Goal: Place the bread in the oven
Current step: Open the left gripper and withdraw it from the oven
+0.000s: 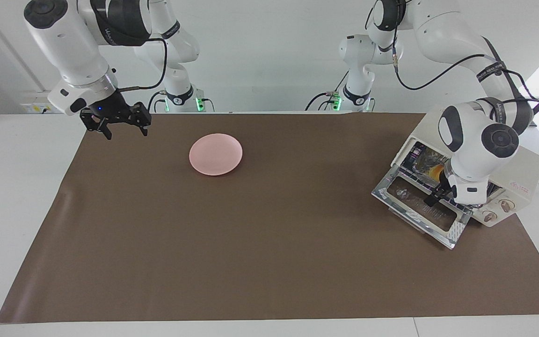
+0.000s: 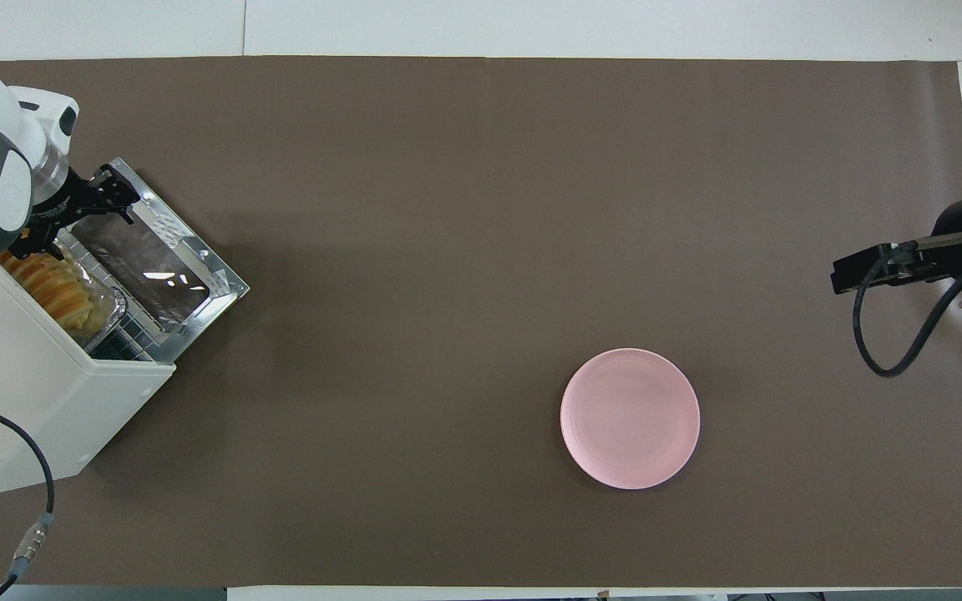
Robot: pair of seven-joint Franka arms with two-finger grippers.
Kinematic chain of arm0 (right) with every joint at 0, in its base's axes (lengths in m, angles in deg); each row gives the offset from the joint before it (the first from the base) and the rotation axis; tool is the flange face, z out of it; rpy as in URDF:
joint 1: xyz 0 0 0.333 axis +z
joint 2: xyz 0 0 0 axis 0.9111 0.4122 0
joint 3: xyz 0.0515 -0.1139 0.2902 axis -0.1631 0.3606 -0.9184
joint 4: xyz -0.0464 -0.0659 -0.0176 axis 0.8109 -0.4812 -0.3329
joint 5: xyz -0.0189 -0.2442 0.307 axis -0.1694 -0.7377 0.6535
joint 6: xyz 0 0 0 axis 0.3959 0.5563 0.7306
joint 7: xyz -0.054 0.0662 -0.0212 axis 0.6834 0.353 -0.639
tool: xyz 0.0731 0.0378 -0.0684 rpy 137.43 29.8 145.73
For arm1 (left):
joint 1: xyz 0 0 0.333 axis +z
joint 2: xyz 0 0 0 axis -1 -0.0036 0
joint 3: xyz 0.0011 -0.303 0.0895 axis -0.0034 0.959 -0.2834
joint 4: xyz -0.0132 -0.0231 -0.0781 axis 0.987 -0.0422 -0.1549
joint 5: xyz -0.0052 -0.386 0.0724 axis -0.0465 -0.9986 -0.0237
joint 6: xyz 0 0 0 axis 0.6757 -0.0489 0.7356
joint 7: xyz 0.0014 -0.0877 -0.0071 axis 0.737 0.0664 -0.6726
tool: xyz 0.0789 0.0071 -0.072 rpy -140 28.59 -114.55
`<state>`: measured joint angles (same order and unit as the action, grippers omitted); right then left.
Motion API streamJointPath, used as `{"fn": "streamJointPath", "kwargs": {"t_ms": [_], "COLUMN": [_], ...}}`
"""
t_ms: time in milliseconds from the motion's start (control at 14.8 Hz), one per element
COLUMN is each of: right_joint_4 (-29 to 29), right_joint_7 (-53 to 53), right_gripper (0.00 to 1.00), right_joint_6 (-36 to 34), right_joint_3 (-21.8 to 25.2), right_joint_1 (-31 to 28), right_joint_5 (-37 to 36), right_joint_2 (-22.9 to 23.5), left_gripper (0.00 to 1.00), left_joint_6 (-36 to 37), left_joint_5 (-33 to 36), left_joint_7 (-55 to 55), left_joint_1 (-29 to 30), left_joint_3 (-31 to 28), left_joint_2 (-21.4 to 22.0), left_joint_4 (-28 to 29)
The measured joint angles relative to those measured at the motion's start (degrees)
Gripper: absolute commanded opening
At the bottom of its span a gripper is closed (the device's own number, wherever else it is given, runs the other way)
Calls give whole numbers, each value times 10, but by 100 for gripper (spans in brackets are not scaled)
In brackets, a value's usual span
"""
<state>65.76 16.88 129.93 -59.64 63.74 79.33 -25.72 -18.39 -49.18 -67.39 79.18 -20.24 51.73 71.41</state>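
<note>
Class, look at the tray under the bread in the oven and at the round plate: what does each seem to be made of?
Foil tray: thin aluminium, apparently; silver, shiny, with a crimped rim.
Pink plate: probably plastic or glazed ceramic; smooth, evenly coloured, faint sheen. The look alone leaves it open.

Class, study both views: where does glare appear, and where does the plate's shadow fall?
Overhead view: bright white glints sit on the glass of the oven's open door; the pink plate casts only a thin dark rim along its edge nearer the robots. Facing view: the door glass shows fainter reflections, and strong light washes out the corner above the oven.
</note>
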Motion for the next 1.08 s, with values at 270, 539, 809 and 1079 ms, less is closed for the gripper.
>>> {"fn": "streamJointPath", "kwargs": {"t_ms": [270, 539, 809, 1079], "right_joint_4": [0, 0, 0, 0], "right_joint_7": [0, 0, 0, 0], "right_gripper": [100, 100, 100, 100], "right_joint_6": [0, 0, 0, 0], "right_joint_3": [0, 0, 0, 0], "right_joint_1": [0, 0, 0, 0], "right_joint_5": [0, 0, 0, 0], "right_joint_2": [0, 0, 0, 0], "left_gripper": [100, 100, 100, 100], "left_joint_6": [56, 170, 252, 270], "left_joint_5": [-2, -18, -19, -26], "left_joint_7": [77, 203, 270, 280], "left_joint_1": [-4, -4, -4, -2], "left_joint_3": [2, 3, 10, 34], "left_joint_2": [45, 127, 198, 234], "left_joint_4": [-25, -27, -25, 6]}}
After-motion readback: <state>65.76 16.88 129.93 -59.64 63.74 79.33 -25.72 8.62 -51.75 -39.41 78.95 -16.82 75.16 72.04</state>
